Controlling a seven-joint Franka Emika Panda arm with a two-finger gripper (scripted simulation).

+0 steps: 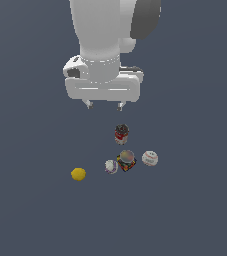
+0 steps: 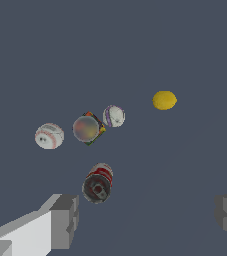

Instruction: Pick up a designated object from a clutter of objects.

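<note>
Tool [image 1: 104, 105] high over the bench [image 1: 30, 210], fingers spread wide, nothing held.

Exterior view, left to right: lemon [image 1: 78, 174] sits alone, apart from the rest; then a white ball [image 1: 111, 166] touching or just beside a multicoloured block [image 1: 126, 160] with a grey round top; a second white ball [image 1: 150, 158] just past it; a red-and-white can [image 1: 122, 134] stands behind the block. Tool hangs above and behind the can. Lemon lies forward of the tool and off to the exterior view's left, clear of its neighbours. Its long axis runs roughly across that view. Approach looks unobstructed.
</note>
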